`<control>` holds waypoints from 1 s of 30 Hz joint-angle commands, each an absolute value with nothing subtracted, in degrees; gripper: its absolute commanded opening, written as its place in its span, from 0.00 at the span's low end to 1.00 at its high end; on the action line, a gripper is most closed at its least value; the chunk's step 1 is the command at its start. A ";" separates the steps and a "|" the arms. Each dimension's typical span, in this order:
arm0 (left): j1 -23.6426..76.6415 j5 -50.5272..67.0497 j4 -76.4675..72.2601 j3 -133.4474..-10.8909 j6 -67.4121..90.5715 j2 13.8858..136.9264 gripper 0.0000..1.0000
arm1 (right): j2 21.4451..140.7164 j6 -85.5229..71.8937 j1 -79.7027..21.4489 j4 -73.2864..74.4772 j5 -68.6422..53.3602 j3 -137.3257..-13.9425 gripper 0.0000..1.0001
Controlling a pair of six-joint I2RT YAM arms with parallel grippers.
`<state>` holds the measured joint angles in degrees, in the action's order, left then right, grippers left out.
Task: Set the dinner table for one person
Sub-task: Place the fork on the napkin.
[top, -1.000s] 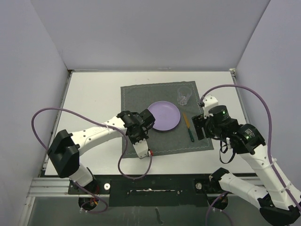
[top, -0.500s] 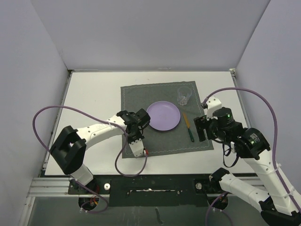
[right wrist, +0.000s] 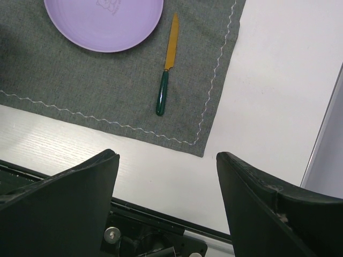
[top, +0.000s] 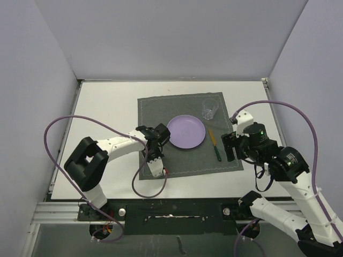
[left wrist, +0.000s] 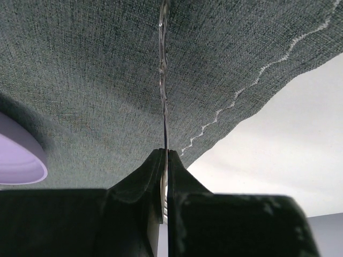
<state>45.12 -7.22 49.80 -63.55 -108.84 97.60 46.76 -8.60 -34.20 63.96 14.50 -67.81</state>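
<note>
Left wrist view: a thin shiny utensil (left wrist: 162,80) is pinched edge-on in the left gripper (left wrist: 164,160) — I can't tell fork from spoon, and its far end runs off the top edge. The purple plate (left wrist: 16,160) is cut by the left edge there. Right wrist view: plate's far rim cropped at top, its printed mark too small to read — fingers (right wrist: 69,198) of the right gripper (right wrist: 167,160) cut by the bottom edge.

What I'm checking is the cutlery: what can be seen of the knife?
The knife has a yellow-orange blade and a dark green handle, plastic-looking. It lies flat on the grey placemat, right of the purple plate and apart from it, blade pointing away from the arms' bases. Nothing else touches it.
</note>
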 commanded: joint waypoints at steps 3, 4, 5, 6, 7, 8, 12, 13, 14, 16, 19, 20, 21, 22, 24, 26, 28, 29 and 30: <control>44.25 -6.41 47.46 -63.42 -111.31 99.04 0.00 | 46.23 -8.36 -34.47 62.96 14.37 -68.38 0.75; 44.14 -6.66 47.23 -63.33 -111.60 99.13 0.00 | 46.23 -8.39 -34.49 62.93 14.28 -68.38 0.75; 44.12 -6.82 46.79 -63.22 -111.84 99.26 0.00 | 46.31 -8.39 -34.46 62.93 14.24 -68.40 0.75; 44.09 -6.93 46.51 -63.38 -111.89 99.61 0.00 | 46.42 -8.42 -34.59 62.93 14.17 -68.44 0.75; 43.94 -7.24 46.55 -63.66 -112.01 100.10 0.00 | 46.43 -8.35 -34.59 62.93 14.05 -68.46 0.76; 43.87 -7.51 46.11 -63.79 -112.25 100.49 0.00 | 46.48 -8.27 -34.55 62.85 13.97 -68.47 0.75; 43.86 -7.60 45.48 -65.60 -112.43 103.13 0.00 | 46.45 -8.24 -34.57 63.06 13.96 -68.64 0.75; 43.92 -7.71 45.48 -66.14 -112.61 103.85 0.00 | 46.41 -8.19 -34.54 63.08 13.95 -68.58 0.75; 43.94 -7.67 45.77 -66.86 -113.02 104.58 0.00 | 46.41 -8.18 -34.55 63.12 14.04 -68.53 0.75; 44.10 -7.58 45.90 -67.87 -113.20 105.58 0.00 | 46.61 -8.17 -34.58 63.08 14.06 -68.55 0.75; 44.30 -8.40 45.55 -68.11 -113.39 105.92 0.09 | 46.78 -8.17 -34.70 62.97 14.06 -68.65 0.75; 44.30 -8.50 45.46 -67.95 -113.25 105.79 0.18 | 46.83 -8.17 -34.70 62.94 14.00 -68.69 0.75; 44.30 -8.67 45.03 -67.60 -113.03 105.39 0.27 | 46.89 -8.12 -34.64 62.86 13.98 -68.73 0.75; 44.30 -8.77 44.81 -67.18 -112.93 104.93 0.41 | 46.92 -8.10 -34.63 62.84 13.91 -68.73 0.75; 44.29 -8.99 44.04 -66.23 -112.75 103.35 0.96 | 47.00 -8.09 -34.63 62.78 13.69 -68.65 0.75; 44.13 -9.12 43.80 -65.25 -112.81 102.28 0.98 | 47.05 -8.13 -34.72 62.63 13.66 -68.56 0.75; 44.12 -9.46 43.64 -64.52 -112.78 101.34 0.98 | 47.02 -8.19 -34.76 62.51 13.53 -68.47 0.75; 44.12 -9.76 43.31 -63.99 -112.77 100.77 0.98 | 47.14 -8.19 -34.74 62.49 13.46 -68.47 0.75; 44.12 -9.91 42.84 -63.51 -112.81 100.15 0.98 | 47.27 -8.19 -34.73 62.50 13.38 -68.53 0.75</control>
